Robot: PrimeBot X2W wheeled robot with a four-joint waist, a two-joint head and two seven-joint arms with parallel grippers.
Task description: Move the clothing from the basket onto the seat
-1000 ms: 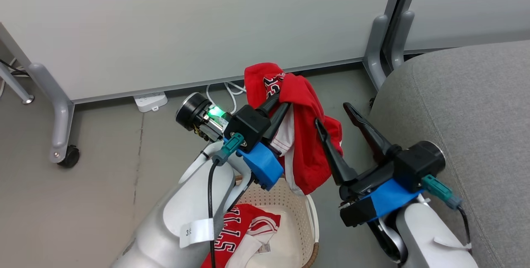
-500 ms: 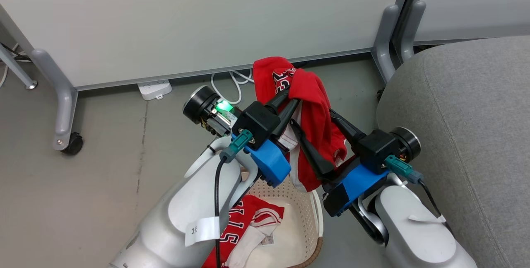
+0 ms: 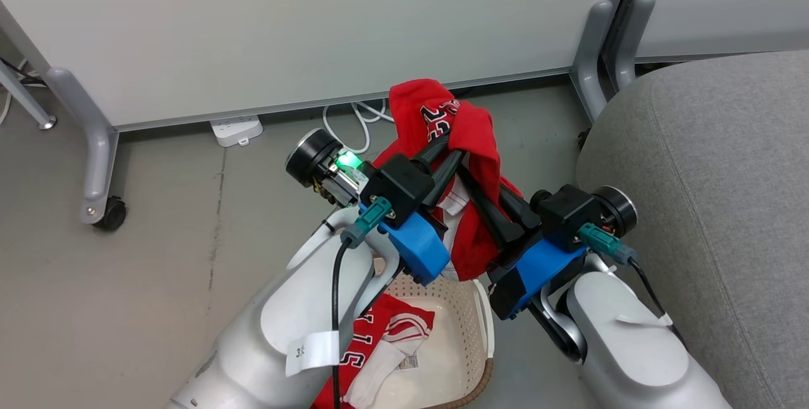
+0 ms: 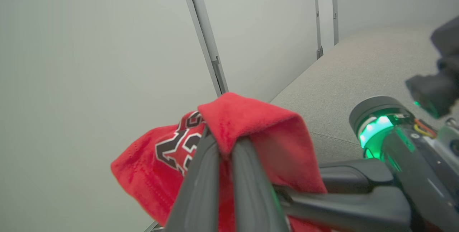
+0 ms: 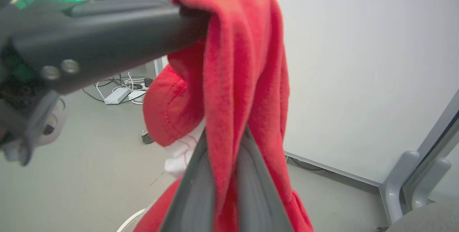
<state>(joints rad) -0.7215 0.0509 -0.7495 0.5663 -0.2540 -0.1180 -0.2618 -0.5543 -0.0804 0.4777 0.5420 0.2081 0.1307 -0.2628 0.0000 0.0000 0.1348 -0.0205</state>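
Head view had left gripper (image 3: 451,145) and right gripper (image 3: 473,180) both clamped on jersey (image 3: 475,134), seat (image 3: 727,175) lay rightward, nearer right arm.

We make out a "3" on the white tag (image 3: 309,352) on the pale forearm (image 3: 291,308), at seven o'clock in the head view. White letters on the basket jersey (image 3: 373,328) beside it and black ones on the lifted jersey (image 3: 417,105), toward twelve, are folded past reading.
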